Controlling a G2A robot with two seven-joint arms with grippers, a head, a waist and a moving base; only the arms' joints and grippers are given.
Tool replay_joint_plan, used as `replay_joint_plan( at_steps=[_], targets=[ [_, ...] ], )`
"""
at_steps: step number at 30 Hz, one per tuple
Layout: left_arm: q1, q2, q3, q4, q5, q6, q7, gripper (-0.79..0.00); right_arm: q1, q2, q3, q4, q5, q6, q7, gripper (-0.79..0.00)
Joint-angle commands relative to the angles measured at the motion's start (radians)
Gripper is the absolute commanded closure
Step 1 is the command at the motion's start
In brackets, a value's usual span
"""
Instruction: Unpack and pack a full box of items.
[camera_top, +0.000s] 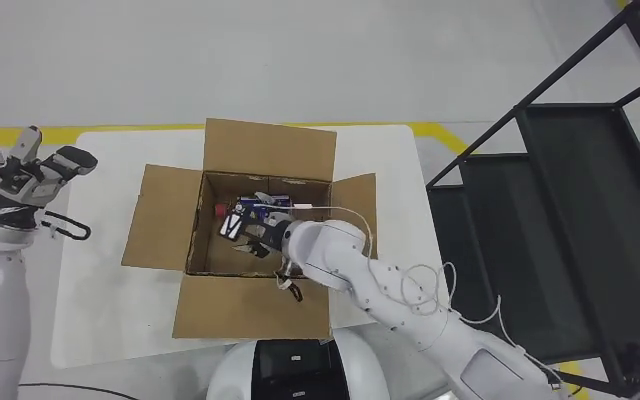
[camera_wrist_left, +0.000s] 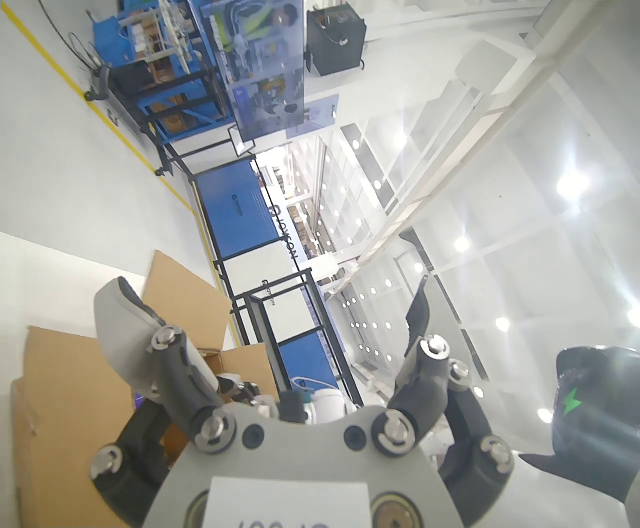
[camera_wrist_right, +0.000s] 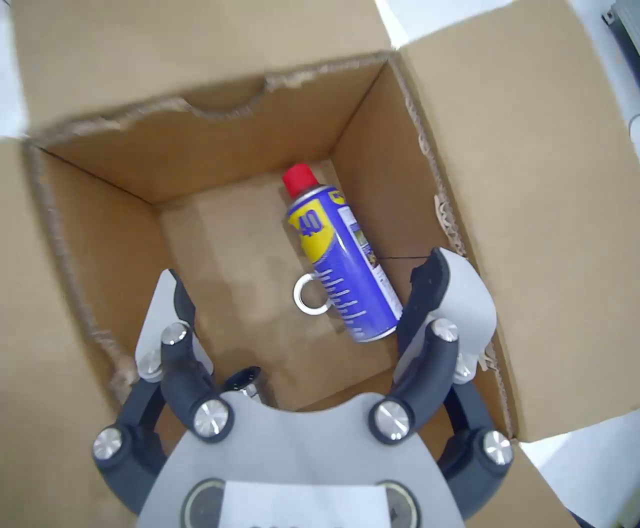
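Your right gripper (camera_wrist_right: 304, 280) hangs in the open box (camera_wrist_right: 225, 150), jaws released, empty. The spray can (camera_wrist_right: 345, 265) lies on the box floor, so unpacking isn't finished. Left gripper (camera_wrist_left: 270, 302), jaws released too, sits at the bench (camera_top: 100, 310) edge.

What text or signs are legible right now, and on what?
Spray can: bold brand lettering on a yellow patch, left unquoted; the fine print along its side is too small to read.
Blue panel: small dark logo, too small to read.
Black device: green lightning-bolt sign, no words.
Wrist-plate sticker: print cut off at the edge, unreadable.
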Motion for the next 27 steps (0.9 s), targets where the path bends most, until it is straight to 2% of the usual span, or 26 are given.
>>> replay_joint_plan(
  at_steps=[1, 6, 13, 19, 21, 27],
  targets=[
    [-0.038, -0.001, 0.017, 0.067, 0.017, -0.001, 0.015, -0.785, -0.081, 0.022, 0.098, -0.079, 0.096, -0.065, -0.026, -0.785],
    [-0.135, -0.009, 0.113, 0.217, 0.099, 0.024, -0.003, -0.785, -0.253, 0.068, 0.329, -0.246, 0.292, -0.199, -0.069, -0.785],
    [-0.242, -0.032, 0.234, 0.408, 0.176, 0.011, 0.035, -0.785, -0.440, 0.101, 0.558, -0.399, 0.383, -0.239, -0.181, -0.785],
    [-0.304, -0.047, 0.312, 0.512, 0.194, 0.027, -0.064, -0.785, -0.556, 0.114, 0.698, -0.370, 0.493, -0.232, -0.276, -0.785],
    [-0.321, -0.051, 0.323, 0.538, 0.175, 0.034, -0.090, -0.785, -0.579, 0.117, 0.736, -0.351, 0.469, -0.196, -0.277, -0.785],
    [-0.342, -0.052, 0.316, 0.545, 0.066, 0.031, -0.263, -0.785, -0.638, 0.120, 0.767, -0.305, 0.487, -0.149, -0.353, -0.785]
  ],
)
